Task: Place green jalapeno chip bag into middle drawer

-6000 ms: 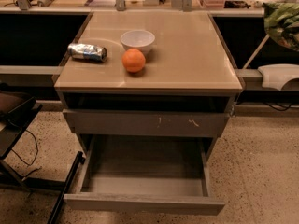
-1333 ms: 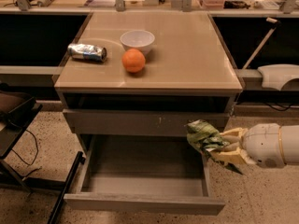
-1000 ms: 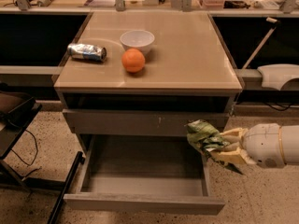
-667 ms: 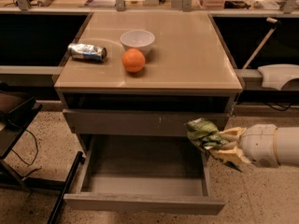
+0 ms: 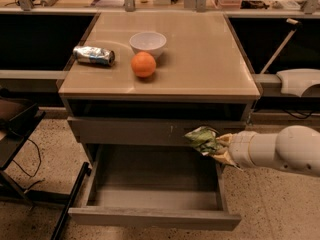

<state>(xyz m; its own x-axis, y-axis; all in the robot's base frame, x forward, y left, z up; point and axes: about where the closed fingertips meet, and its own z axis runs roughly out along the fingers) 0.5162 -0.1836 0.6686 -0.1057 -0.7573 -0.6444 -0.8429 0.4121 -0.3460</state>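
My gripper [image 5: 214,147] comes in from the right on a white arm and is shut on the green jalapeno chip bag [image 5: 202,138], a crumpled green foil bag. It holds the bag in the air at the right end of the closed scratched drawer front [image 5: 145,131], above the right rear corner of the middle drawer [image 5: 150,218]. That drawer is pulled open below, with a plain front panel and a smooth grey tray inside. Only the tips of the fingers are hidden behind the bag.
On the cabinet top [image 5: 200,59] stand a white bowl [image 5: 147,43], an orange [image 5: 143,64] and a crushed silver-blue can [image 5: 94,55]. A dark stand [image 5: 15,134] is at the left, and a white object [image 5: 299,80] lies at the right.
The arm has moved left with the bag, from beside the cabinet's right side to over the open drawer's right rear corner. Six seconds ago the arm was out of view.
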